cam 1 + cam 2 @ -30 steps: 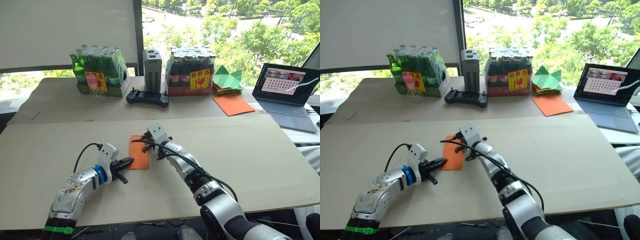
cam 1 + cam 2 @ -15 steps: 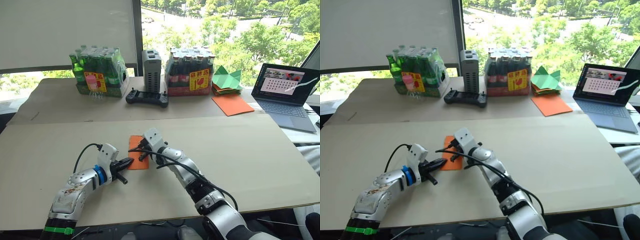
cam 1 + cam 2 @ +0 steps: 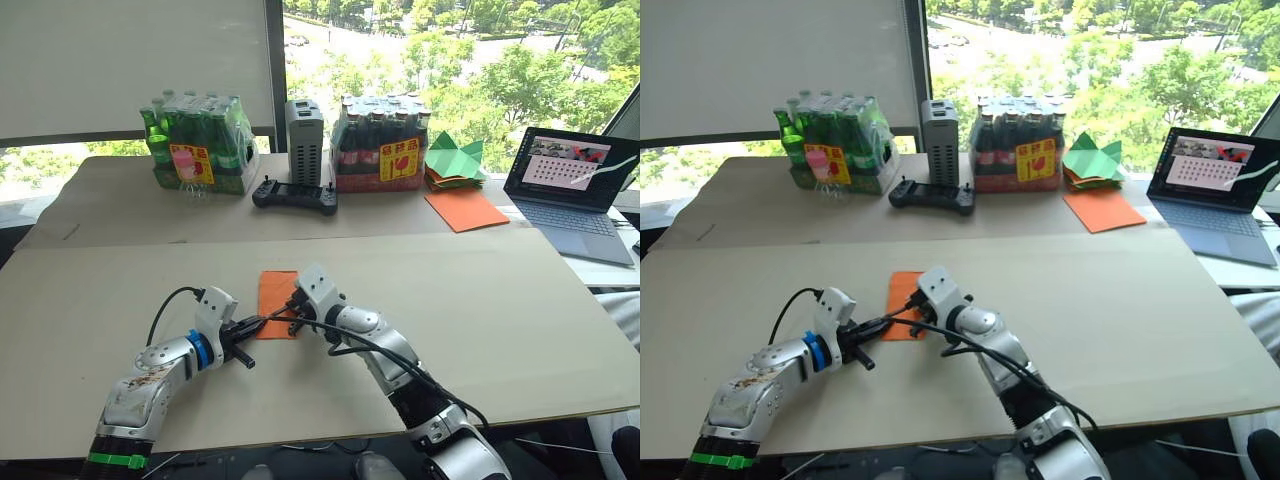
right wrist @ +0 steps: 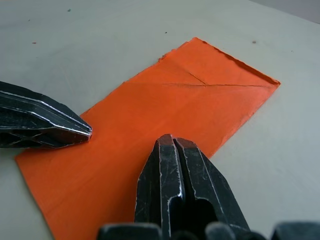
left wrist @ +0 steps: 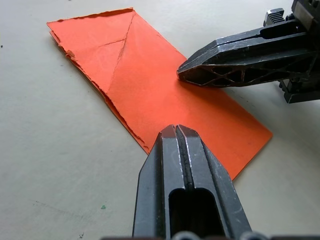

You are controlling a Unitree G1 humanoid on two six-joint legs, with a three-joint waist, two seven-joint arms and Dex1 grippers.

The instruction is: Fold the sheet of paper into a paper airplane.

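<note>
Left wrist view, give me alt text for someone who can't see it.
A folded sheet of paper, bright orange with diagonal creases at its far end, lies flat on a beige table. The left tool, fingers shut, rests its tips on the paper's near edge, while the right tool, also shut, presses its tips onto the paper from the side.

The table (image 3: 480,300) is bare around the sheet of paper (image 3: 277,297); the bottle packs (image 3: 380,150), a controller (image 3: 294,193) and a laptop (image 3: 570,180) stand well apart at its far side.

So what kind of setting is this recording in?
Probably an office or lab test bench beside a large window: a board-covered table, an open laptop, a handheld controller and shrink-wrapped bottle packs, with trees outside.
</note>
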